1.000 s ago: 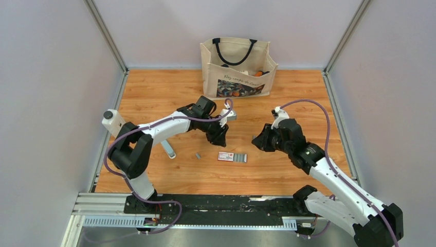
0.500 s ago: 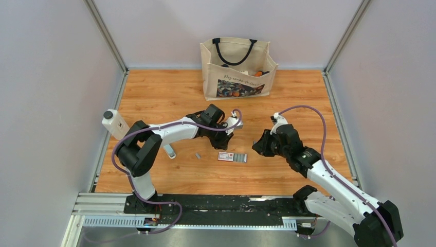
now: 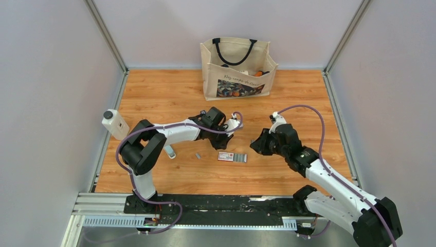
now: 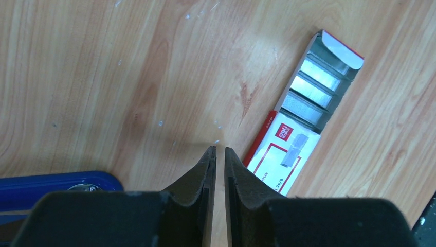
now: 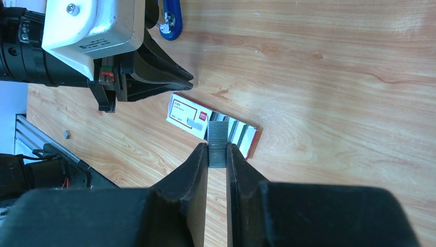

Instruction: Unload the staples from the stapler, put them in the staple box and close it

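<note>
Clamping a grey staple strip (image 5: 217,133) edge-on between its two fingers, the right pincer (image 5: 217,152) hangs over the counter (image 3: 169,98) right of centre. In the right wrist view the strip lines up with the open end of the white-and-red staple box (image 5: 191,116); whether the two touch cannot be determined. The left pincer (image 4: 219,152) is clenched, its fingertips almost touching with nothing between them, and it points down at bare wood just beside the printed end of the box. The blue stapler (image 4: 54,186) lies flat on the counter at the left pincer's side, near its fingers but not gripped. The right wrist view shows only the stapler's rounded blue end, beyond the left wrist camera housing. In the top view the stapler is mostly hidden under the left arm. In that view the box lies between the two pincers, slightly nearer the arm bases. A loose staple strip (image 3: 197,155) lies on the wood left of the box, and a white-grey stick tool (image 3: 168,150) lies further left. A canvas tote bag (image 3: 236,67) stands at the far edge of the counter.
</note>
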Robot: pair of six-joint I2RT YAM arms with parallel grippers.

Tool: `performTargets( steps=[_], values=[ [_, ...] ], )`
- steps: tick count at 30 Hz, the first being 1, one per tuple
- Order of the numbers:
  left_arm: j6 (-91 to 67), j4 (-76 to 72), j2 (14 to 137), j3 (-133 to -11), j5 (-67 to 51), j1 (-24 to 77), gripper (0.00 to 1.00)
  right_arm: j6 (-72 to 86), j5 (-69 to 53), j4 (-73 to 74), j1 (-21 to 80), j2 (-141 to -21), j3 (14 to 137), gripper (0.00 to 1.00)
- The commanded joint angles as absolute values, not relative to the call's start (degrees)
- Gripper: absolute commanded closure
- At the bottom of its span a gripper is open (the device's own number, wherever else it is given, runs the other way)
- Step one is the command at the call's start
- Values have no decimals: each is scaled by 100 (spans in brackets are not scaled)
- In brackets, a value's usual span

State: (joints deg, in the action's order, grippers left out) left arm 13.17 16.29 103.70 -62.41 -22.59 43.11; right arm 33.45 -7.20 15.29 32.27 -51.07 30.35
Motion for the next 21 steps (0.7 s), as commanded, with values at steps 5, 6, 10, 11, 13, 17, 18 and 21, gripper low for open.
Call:
performTargets(
  steps=[5, 6, 10, 11, 13, 17, 18, 21],
  values=[
    [1292, 1274, 10230, -6021, -1986, 4421, 81, 3366, -817, 1143, 3217, -5194, 2944, 90],
    [1283, 1274, 10230, -6003, -1986, 4447, 81, 3358, -835, 1134, 3217, -5212, 2944, 90],
    [1292, 1240, 10099, -5854, -1934, 4570, 82, 3314, -835, 1142, 3217, -5256, 2936, 90],
    [1292, 1222, 10046, -5810, -1916, 4596, 82, 3313, -826, 1143, 3217, -5265, 2927, 90],
    [1257, 1239, 9967, -5739, -1951, 4623, 82, 3287, -826, 1160, 3217, -5265, 2918, 91],
    [1213, 1336, 9835, -5634, -2030, 4667, 82, 3270, -817, 1178, 3217, -5265, 2918, 91],
    [1222, 1336, 9791, -5582, -2022, 4684, 82, 3270, -817, 1186, 3217, -5273, 2909, 90],
    [1239, 1345, 9642, -5476, -1969, 4746, 82, 3261, -835, 1213, 3217, -5265, 2909, 90]
  ],
)
